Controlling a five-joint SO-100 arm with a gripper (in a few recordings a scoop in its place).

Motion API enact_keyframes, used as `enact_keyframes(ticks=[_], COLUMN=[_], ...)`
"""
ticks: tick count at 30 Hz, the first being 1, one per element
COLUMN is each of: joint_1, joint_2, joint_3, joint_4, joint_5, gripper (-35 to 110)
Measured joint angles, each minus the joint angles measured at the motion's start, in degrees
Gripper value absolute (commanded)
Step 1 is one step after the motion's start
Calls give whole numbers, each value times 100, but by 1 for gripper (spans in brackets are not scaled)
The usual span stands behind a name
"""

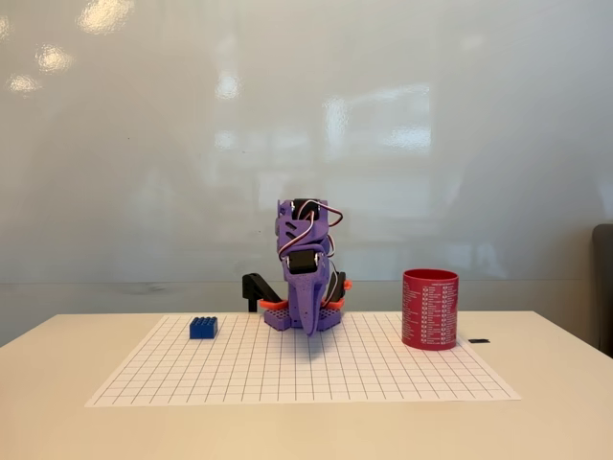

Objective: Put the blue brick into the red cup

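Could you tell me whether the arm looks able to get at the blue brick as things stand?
Probably yes: the blue brick sits alone on the grid mat, left of the folded arm's gripper, with nothing between them.

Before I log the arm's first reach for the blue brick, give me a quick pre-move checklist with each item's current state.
1. Blue brick free to grasp: ok, it sits alone on the grid sheet, left of the arm in the fixed view.
2. Brick studs up: ok.
3. Red cup upright, mouth up: ok, at the sheet's right side.
4. Cup empty: cannot tell, its inside is hidden from here.
5. Claw open: cannot tell; the arm is folded, the claw pointing down near the sheet.
6. Path from arm to brick: ok, nothing lies between them.
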Motion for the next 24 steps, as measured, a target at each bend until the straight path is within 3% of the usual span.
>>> enact_keyframes(ticks=[4,12,19,24], joint_1=[-220,-299,-62,431], joint_2=[0,-404,-1890,-3146], joint_3=[0,0,-193,-1248], joint_4=[-79,-308,-1187,-1354], joint_5=[-510,-606,-686,-413], gripper=[0,-1,-1,-1])
